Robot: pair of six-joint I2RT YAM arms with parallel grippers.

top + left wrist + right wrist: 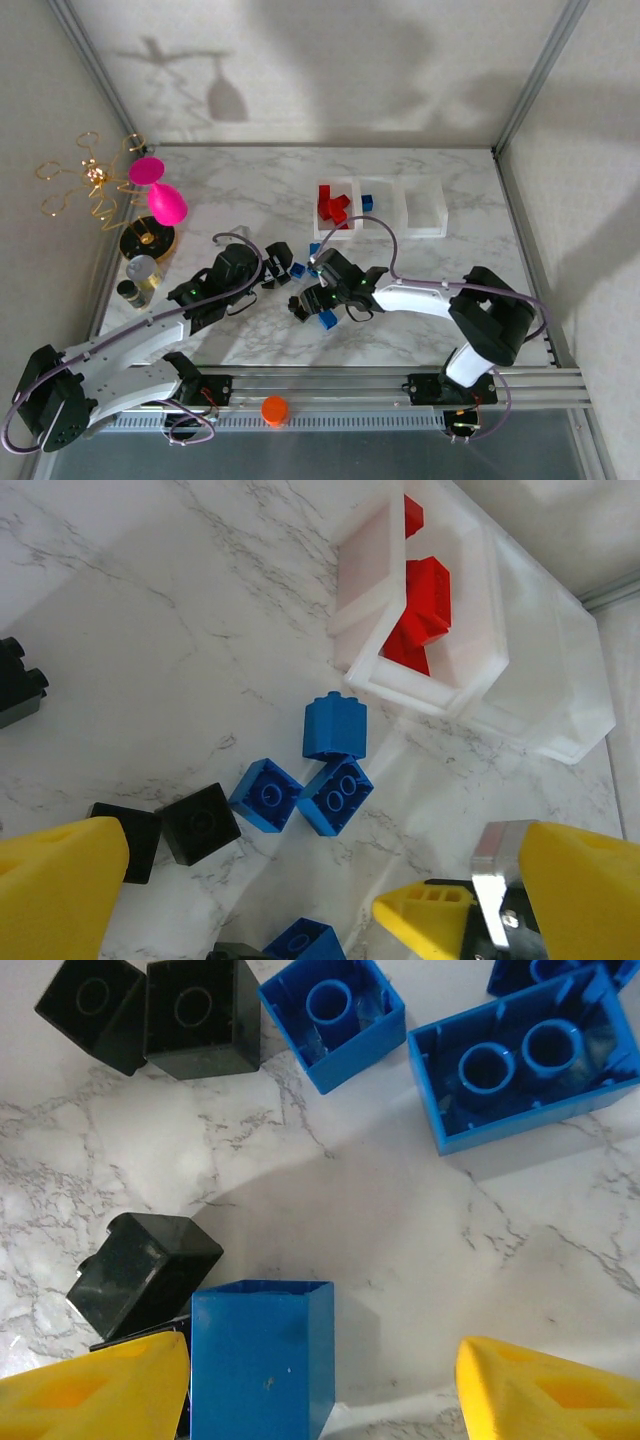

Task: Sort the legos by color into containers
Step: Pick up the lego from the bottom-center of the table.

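A white marble-patterned table (250, 190) spreads across the middle of the top view. At its left edge a gold wire stand (88, 180) with looped arms rises from a round black base (147, 243). A bright pink goblet (168, 205) is tilted over that base, its flat foot toward the upper left. Just below the base stands a clear glass jar (143, 270), with a small dark bottle (129, 291) just beside it at lower left. At bottom centre an orange round cap (274, 409) rests on the aluminium rail (350, 385). On the back wall (380, 60), upper left, falls a goblet-shaped shadow (227, 98).
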